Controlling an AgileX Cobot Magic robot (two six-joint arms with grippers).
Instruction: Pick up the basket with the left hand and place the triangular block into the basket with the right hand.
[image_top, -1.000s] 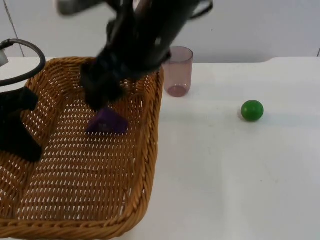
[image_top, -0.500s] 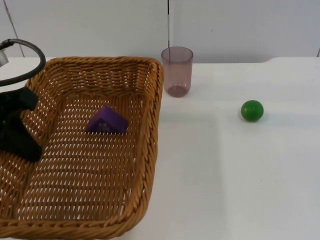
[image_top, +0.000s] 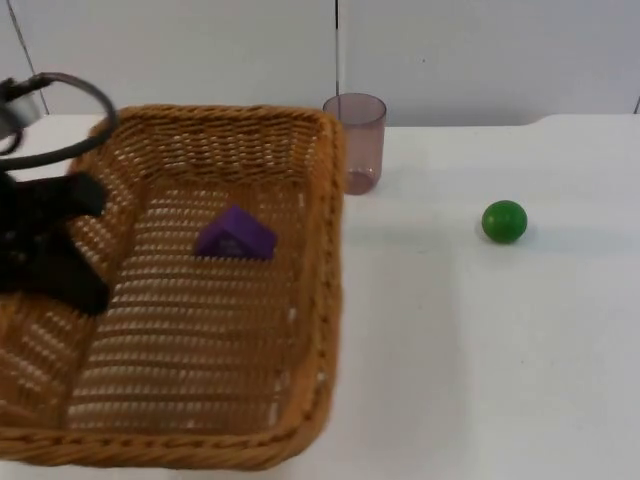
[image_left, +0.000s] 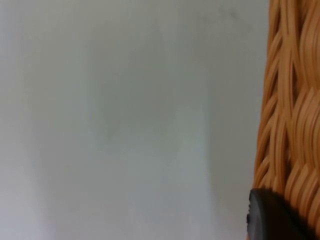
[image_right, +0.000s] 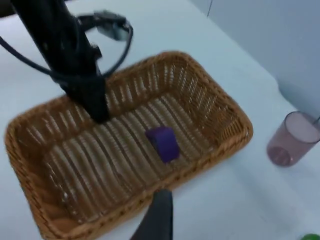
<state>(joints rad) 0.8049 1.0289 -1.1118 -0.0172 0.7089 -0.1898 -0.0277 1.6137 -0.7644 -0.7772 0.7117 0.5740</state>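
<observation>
The brown wicker basket (image_top: 325, 250) takes up the left of the table in the top view. A purple triangular block (image_top: 235, 235) lies on its woven floor, nearer the far wall. My left gripper (image_top: 55, 245) is shut on the basket's left rim, one finger reaching down inside. In the left wrist view the rim (image_left: 290, 110) runs right beside its fingertip (image_left: 270, 217). My right gripper (image_right: 160, 217) hangs high off the basket's near side, apart from it. From there I see the basket (image_right: 220, 105), the block (image_right: 162, 142) and the left arm (image_right: 75, 55).
A translucent pink cup (image_top: 360, 135) stands just behind the basket's far right corner; it is also in the right wrist view (image_right: 295, 137). A green ball (image_top: 504, 221) rests on the white table to the right, with open table around it.
The right arm pulled up and out of the top view, leaving the purple block in the basket. The basket then shifted right and up with my left gripper.
</observation>
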